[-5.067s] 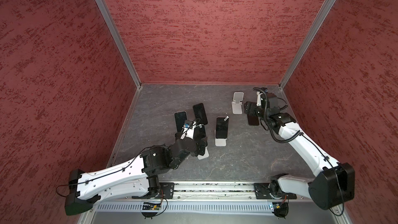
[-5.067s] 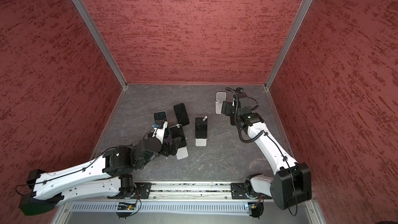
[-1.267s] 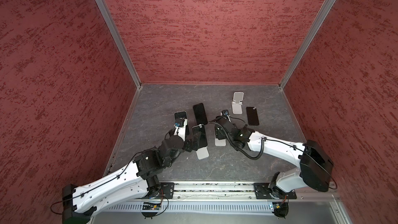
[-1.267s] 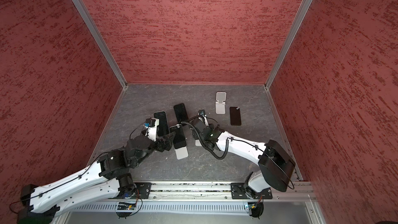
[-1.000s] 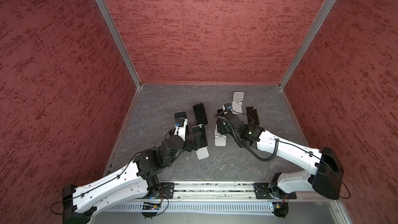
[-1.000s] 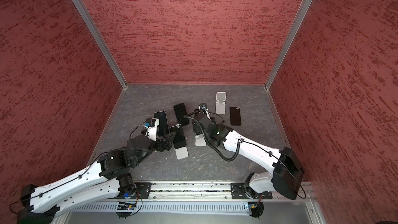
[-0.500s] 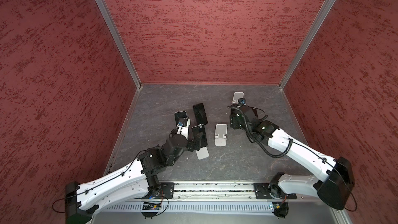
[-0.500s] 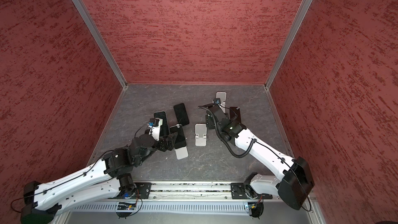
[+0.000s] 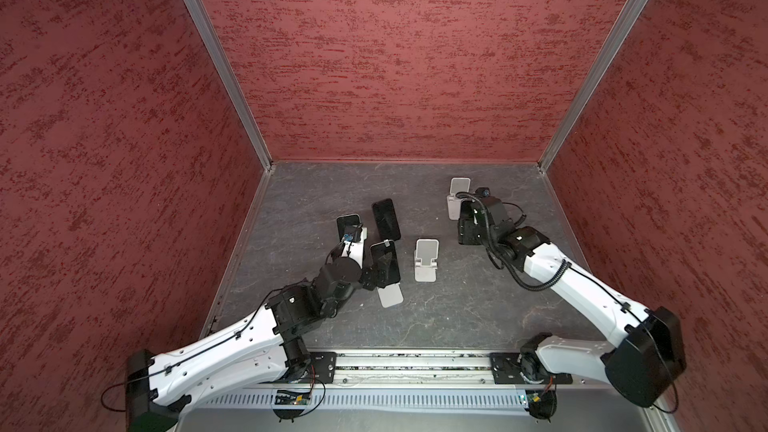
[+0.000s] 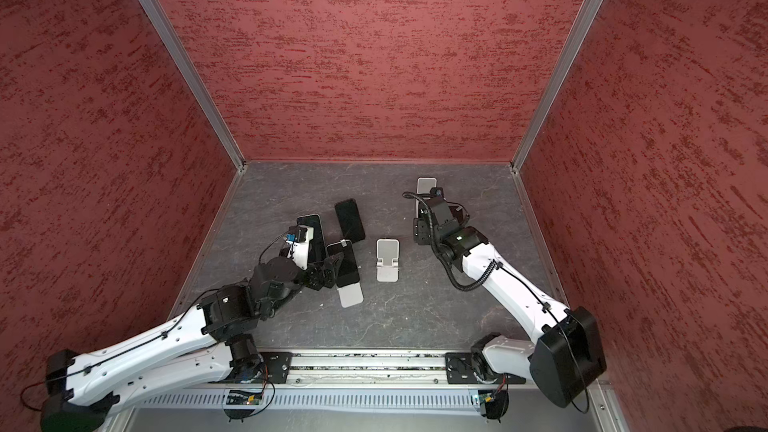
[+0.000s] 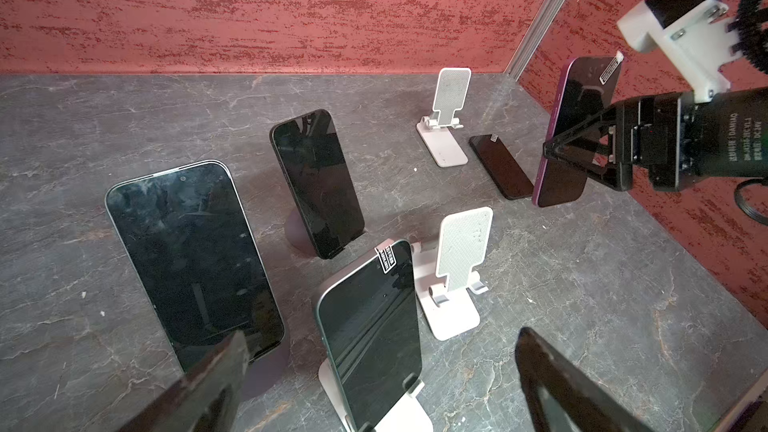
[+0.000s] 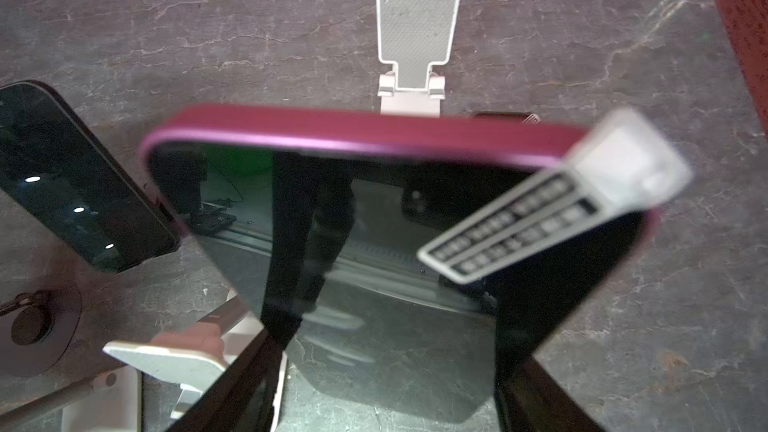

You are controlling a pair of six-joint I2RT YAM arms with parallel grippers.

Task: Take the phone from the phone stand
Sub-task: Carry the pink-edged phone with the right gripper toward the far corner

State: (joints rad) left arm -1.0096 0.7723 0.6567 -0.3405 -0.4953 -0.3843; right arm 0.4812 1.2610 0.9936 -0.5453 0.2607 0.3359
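Observation:
My right gripper [image 12: 386, 388] is shut on a purple-edged phone [image 12: 374, 222] and holds it upright in the air, seen from the side in the left wrist view [image 11: 577, 130]. In both top views that gripper [image 9: 466, 231] [image 10: 420, 229] hangs at the back right, clear of the bare white phone stand [image 9: 426, 259] [image 10: 388, 259] [image 11: 453, 276] in the middle. My left gripper [image 11: 380, 336] [image 9: 376, 274] stands open just before another phone [image 11: 370, 334] [image 9: 384, 263] that leans on a white stand, touching nothing.
Two dark phones [image 11: 191, 251] [image 11: 318, 180] lean on round dark stands at the left. A second bare white stand [image 9: 457, 197] [image 12: 415, 35] stands at the back, with a black phone [image 11: 500, 166] flat on the floor beside it. Red walls close three sides.
The right gripper has lifted the purple phone off the middle white stand and carried it back and to the right. The left arm has barely moved and stays open.

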